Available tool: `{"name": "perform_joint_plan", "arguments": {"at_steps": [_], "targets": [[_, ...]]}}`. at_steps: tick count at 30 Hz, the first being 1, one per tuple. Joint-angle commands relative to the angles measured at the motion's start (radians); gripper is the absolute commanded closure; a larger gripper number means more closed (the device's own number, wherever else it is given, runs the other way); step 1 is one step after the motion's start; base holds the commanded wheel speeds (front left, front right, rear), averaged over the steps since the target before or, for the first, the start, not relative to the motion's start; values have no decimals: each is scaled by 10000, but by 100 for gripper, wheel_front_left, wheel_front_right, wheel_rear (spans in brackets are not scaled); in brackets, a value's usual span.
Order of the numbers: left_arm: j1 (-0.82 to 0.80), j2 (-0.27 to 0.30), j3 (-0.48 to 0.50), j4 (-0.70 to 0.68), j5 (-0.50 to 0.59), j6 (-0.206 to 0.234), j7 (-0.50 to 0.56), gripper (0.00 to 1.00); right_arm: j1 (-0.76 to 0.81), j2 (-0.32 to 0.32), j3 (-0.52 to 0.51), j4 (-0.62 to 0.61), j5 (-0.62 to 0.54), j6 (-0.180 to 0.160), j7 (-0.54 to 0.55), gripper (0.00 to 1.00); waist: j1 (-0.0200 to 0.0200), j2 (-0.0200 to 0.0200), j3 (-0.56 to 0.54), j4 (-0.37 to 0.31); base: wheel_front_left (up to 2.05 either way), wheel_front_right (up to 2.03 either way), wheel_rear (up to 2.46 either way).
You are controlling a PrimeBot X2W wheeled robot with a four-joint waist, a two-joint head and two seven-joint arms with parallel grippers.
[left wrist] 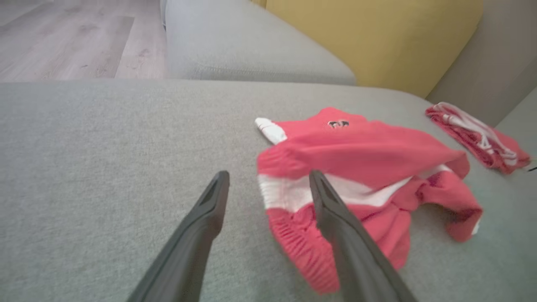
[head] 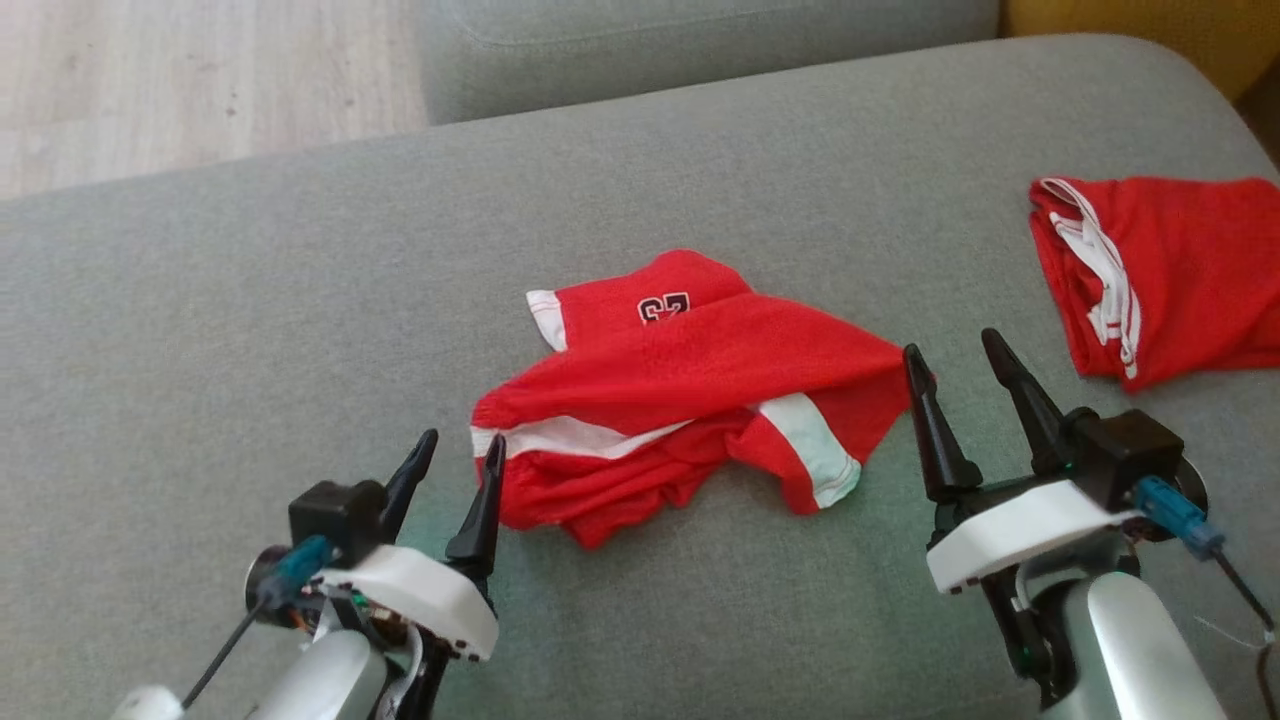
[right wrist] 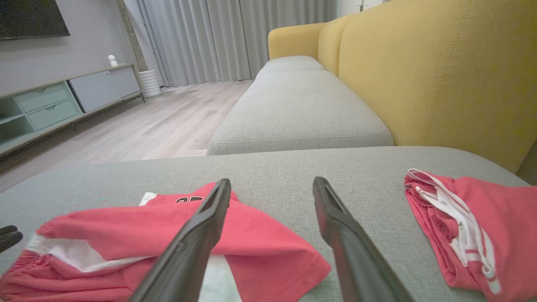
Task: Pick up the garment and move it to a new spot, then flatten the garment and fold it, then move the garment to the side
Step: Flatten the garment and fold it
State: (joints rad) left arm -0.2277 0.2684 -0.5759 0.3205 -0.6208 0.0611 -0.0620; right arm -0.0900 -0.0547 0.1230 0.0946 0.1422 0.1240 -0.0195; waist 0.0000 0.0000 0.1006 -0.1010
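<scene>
Garment [head: 690, 400], a crumpled pair of red shorts with white trim, lies mid-way along the grey sofa cushion [head: 200, 330]. The left gripper [head: 462, 448] has its fingers spread at the waistband edge and holds nothing; whether a tip touches the cloth I cannot tell. The right gripper [head: 950, 345] is also spread and empty, just beside the opposite hem. Two grippers and two red pieces: the second red garment [head: 1170, 275] lies folded well off to the right.

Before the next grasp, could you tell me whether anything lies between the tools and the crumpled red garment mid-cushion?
Nothing visible does. The open left tool and right tool flank the crumpled garment closely; the second red garment lies apart to its right.
</scene>
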Motion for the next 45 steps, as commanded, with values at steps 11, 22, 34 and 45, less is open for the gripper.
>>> {"name": "perform_joint_plan", "arguments": {"at_steps": [11,22,34,45], "targets": [[510,346,1987,-785,-413,9,-1893,0,130,43,-166,-534,17,67,147,0,0,0,-560,307,0,0,0],[1045,577,3327,-1089,221,353,-1994,0,505,21,-412,-485,-79,67,296,0,0,0,-1005,309,0,0,0],[1368,563,3279,-1118,153,377,-1908,0,676,35,-497,-479,-31,67,337,0,0,0,-1009,306,0,0,0],[928,132,2244,-1441,161,246,-600,0,548,41,-333,-532,43,67,334,0,0,0,-666,301,0,0,0]]}}
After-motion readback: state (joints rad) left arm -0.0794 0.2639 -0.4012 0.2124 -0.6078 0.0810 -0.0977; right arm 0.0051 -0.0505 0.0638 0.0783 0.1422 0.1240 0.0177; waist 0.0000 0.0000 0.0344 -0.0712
